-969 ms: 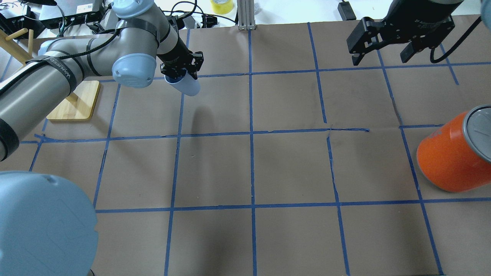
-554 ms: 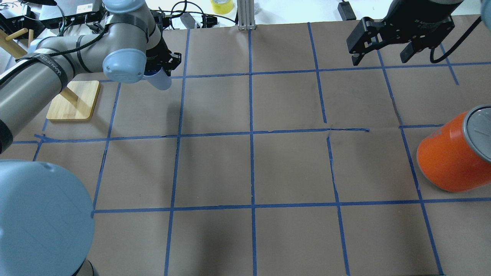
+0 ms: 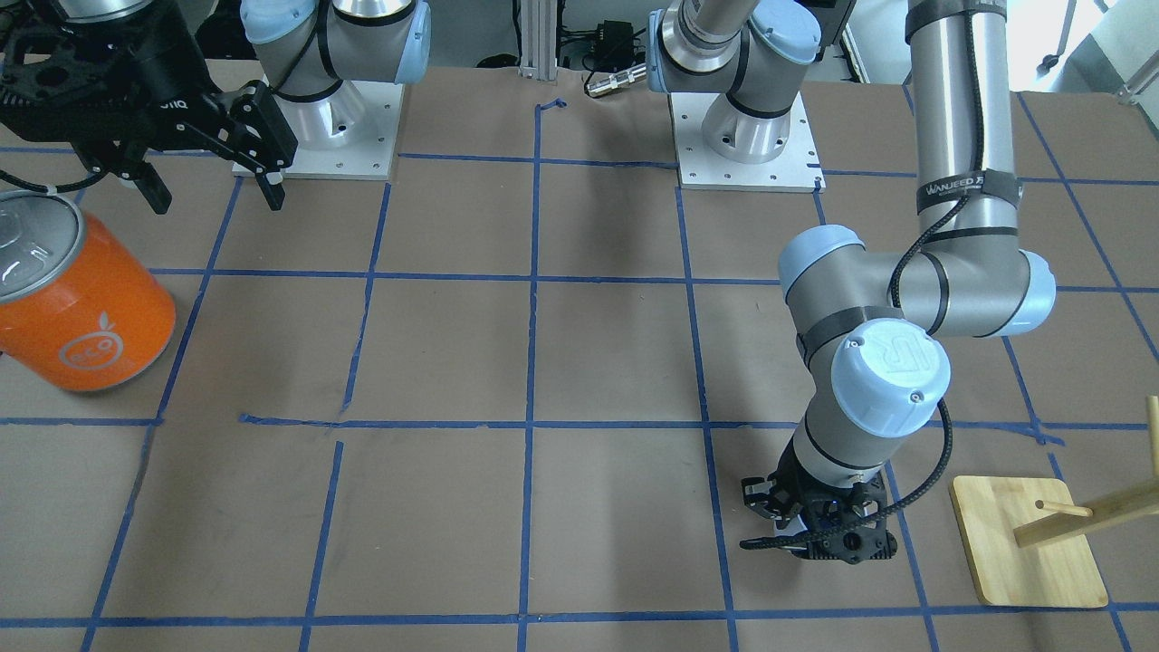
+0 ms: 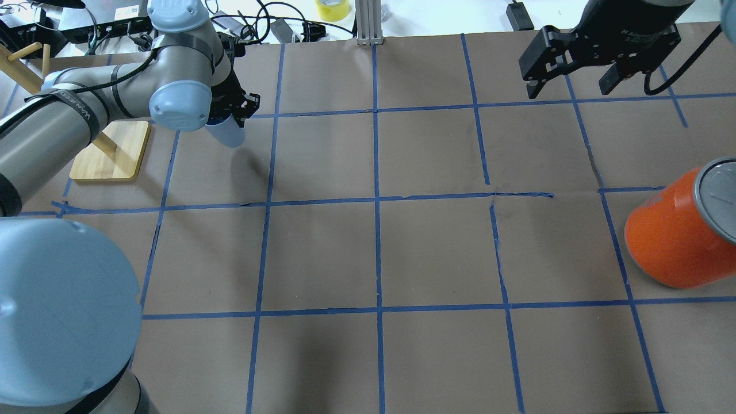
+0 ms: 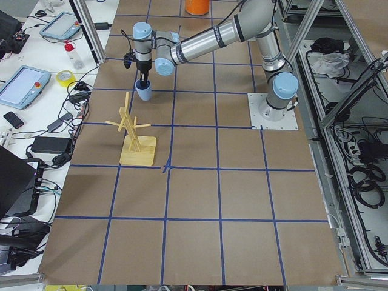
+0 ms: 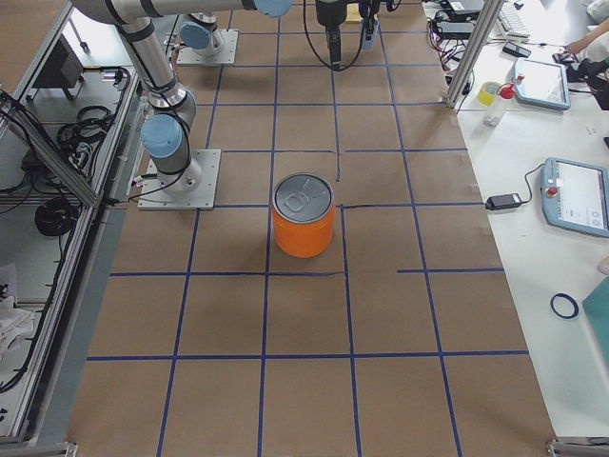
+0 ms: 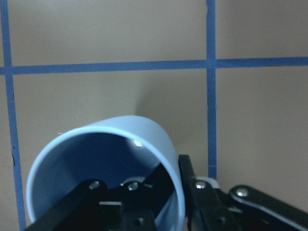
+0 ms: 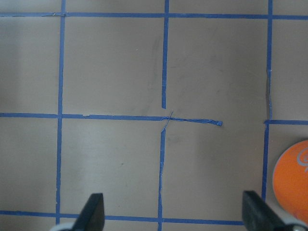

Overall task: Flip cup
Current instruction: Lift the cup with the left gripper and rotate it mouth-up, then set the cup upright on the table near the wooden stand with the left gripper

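Note:
The pale-blue cup (image 4: 227, 132) hangs from my left gripper (image 4: 228, 113) at the far left of the table, mouth up and slightly tilted. The gripper is shut on its rim, one finger inside and one outside. In the left wrist view the cup (image 7: 144, 139) shows its blue inside, with the left gripper (image 7: 168, 204) clamped on its wall. The cup also shows in the exterior left view (image 5: 143, 92), low over the paper. In the front-facing view the left gripper (image 3: 815, 530) hides most of it. My right gripper (image 4: 575, 72) is open and empty, high at the far right.
A large orange can (image 4: 673, 238) with a silver lid stands on the table's right side, also in the front-facing view (image 3: 86, 312). A wooden peg rack on a bamboo base (image 4: 112, 150) stands just left of the cup. Blue tape lines grid the brown paper.
My left arm has carried the cup leftward toward the wooden rack, and the cup now hangs more upright. The right arm has not moved.

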Robot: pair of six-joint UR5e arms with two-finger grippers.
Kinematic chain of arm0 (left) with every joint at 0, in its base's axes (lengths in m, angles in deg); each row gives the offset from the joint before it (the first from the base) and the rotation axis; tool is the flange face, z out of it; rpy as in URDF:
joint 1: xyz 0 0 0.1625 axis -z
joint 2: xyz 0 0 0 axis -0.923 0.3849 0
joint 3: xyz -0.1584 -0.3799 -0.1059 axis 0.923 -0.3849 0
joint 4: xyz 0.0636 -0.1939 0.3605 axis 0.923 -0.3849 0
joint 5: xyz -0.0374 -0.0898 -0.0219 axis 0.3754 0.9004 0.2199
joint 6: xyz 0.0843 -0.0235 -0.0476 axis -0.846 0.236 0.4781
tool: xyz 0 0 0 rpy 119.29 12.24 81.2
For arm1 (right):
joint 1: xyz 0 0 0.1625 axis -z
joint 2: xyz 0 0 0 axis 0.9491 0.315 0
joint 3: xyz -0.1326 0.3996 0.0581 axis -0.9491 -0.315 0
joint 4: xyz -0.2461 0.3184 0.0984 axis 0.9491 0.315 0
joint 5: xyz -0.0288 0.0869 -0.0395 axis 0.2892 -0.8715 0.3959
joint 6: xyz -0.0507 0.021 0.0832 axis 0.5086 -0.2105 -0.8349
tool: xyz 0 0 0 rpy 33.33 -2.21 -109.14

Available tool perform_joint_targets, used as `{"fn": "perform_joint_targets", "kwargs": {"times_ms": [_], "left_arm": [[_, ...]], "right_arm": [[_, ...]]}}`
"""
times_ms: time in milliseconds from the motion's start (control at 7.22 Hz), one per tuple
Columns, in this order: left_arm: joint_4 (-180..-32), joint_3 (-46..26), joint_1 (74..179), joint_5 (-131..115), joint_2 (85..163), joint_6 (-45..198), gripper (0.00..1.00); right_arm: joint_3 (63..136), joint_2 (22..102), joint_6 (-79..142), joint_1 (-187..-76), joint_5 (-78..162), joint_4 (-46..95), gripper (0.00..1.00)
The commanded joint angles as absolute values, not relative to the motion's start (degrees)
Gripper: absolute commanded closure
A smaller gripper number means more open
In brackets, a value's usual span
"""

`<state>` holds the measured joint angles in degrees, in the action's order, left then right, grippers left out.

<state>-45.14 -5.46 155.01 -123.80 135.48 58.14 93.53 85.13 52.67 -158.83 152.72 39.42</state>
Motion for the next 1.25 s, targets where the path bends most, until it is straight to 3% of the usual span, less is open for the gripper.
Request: {"fn": "perform_joint_targets", "kwargs": {"times_ms": [0, 415, 554, 692, 831, 1108], "left_arm": [[-45.0, -6.1, 154.1, -124.6, 136.2, 58.0, 1.00], [-45.4, -6.3, 153.8, -124.6, 136.2, 58.0, 0.93], [-45.4, -6.3, 153.8, -124.6, 136.3, 58.0, 0.75], [-45.9, -6.4, 153.8, -124.7, 136.2, 58.0, 0.09], [-46.6, -6.2, 153.8, -124.6, 135.7, 58.1, 0.00], [-53.5, -4.6, 153.9, -124.5, 132.0, 58.1, 0.00]], "right_arm": [[93.6, 85.0, 52.7, -158.8, 152.8, 39.3, 0.00], [93.6, 85.0, 52.7, -158.8, 152.8, 39.3, 0.00], [93.6, 85.1, 52.7, -158.8, 152.8, 39.4, 0.00], [93.6, 85.1, 52.7, -158.8, 152.5, 39.4, 0.00], [93.5, 85.3, 52.7, -158.9, 152.8, 39.3, 0.00], [93.5, 85.1, 52.7, -158.8, 152.7, 39.4, 0.00]]}}
